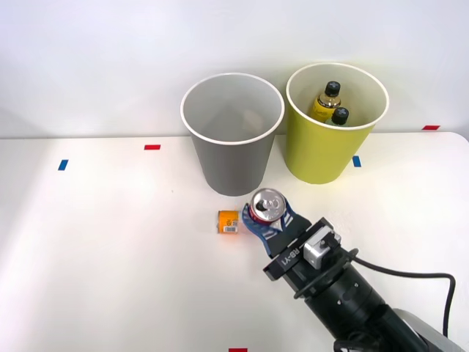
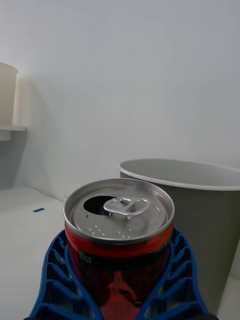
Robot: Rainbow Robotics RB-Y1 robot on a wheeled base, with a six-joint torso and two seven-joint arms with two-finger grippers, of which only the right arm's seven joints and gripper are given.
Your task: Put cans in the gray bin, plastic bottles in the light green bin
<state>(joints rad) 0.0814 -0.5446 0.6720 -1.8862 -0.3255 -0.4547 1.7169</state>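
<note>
The right arm reaches in from the bench's near right corner, slanting up and left toward the middle of the bench, its black forearm and wrist well above the white surface. Its hand (image 1: 267, 218) is closed around the red can (image 1: 267, 205), the blue ribbed fingers (image 2: 59, 280) curving up both sides of the can's body. The can stands upright in the grip, its silver top and pull tab facing up, with the opening already punched.

The can is held just in front of the gray bin (image 1: 233, 136), near the height of the bin's rim on the side closest to the robot. In the wrist view the gray bin's white rim (image 2: 185, 175) sits a little higher than the can's top.

The orange can (image 1: 229, 221) lies on its side on the bench, just left of the hand and apart from it, also in front of the gray bin.

The light green bin (image 1: 333, 139) stands right of the gray bin, toward the far edge of the bench, the 2 nearly touching at their rims. Inside it are 2 bottles (image 1: 327, 101) with black caps, leaning against the far wall, 1 with a yellowish body.

Small blue and red tape marks (image 1: 152, 147) dot the bench.
</note>
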